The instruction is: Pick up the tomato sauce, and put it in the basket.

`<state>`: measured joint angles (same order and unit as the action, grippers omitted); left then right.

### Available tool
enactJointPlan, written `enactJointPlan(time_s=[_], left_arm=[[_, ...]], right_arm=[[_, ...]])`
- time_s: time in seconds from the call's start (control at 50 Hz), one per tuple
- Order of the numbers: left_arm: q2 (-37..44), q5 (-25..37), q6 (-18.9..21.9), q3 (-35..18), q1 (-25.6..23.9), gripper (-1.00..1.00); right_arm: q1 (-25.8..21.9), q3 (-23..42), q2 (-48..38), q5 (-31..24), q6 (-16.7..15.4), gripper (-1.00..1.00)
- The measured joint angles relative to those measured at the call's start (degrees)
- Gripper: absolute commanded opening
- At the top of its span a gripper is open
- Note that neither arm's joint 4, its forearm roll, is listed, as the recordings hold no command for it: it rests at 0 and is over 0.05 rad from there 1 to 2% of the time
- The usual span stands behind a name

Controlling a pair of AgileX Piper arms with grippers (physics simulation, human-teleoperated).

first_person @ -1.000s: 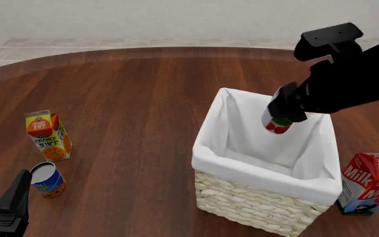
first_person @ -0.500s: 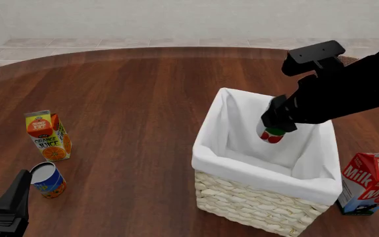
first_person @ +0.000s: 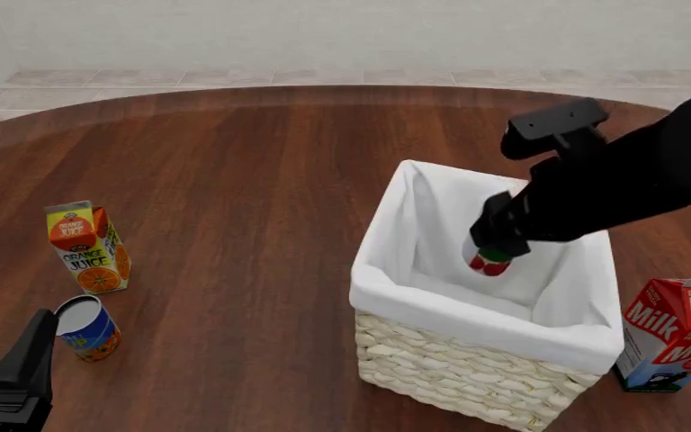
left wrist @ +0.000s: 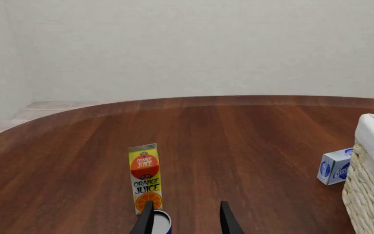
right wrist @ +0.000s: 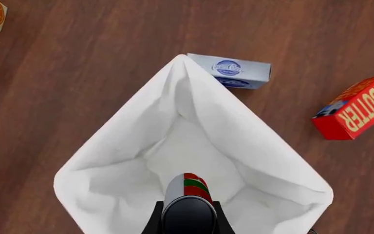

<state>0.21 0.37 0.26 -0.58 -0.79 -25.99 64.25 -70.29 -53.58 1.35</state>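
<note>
My right gripper [first_person: 498, 244] is clamped on the tomato sauce [first_person: 488, 259], holding it inside the mouth of the basket [first_person: 480, 364], above the white liner [right wrist: 128, 161]; my left gripper [left wrist: 185, 222] rests low with its fingers parted, just beside the blue-and-orange can [first_person: 87, 328]; the orange juice carton [first_person: 86, 246] stands near it on the tabletop [first_person: 237, 180].

— What do we count on the table?

— One basket [first_person: 478, 360]. Two cans: the tomato sauce [first_person: 488, 259] between the right gripper's [first_person: 496, 245] jaws, and a blue one [first_person: 87, 328] just ahead of the left gripper [left wrist: 185, 222].

— And cartons?

— We make it three: one orange juice [first_person: 86, 246], one milk [first_person: 677, 334], one small blue-and-white [right wrist: 230, 70]. Plus one red butter box [right wrist: 357, 107].

— Grippers?

— Two.
</note>
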Motion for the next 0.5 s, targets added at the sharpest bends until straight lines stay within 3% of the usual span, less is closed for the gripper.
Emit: enactJointPlan(time_s=[0.5], left_arm=[[0.00, 0.00, 0.00, 0.00, 0.00, 1.00]], right_arm=[[-0.16, -3.01, -1.44, 2.33, 0.69, -1.00]])
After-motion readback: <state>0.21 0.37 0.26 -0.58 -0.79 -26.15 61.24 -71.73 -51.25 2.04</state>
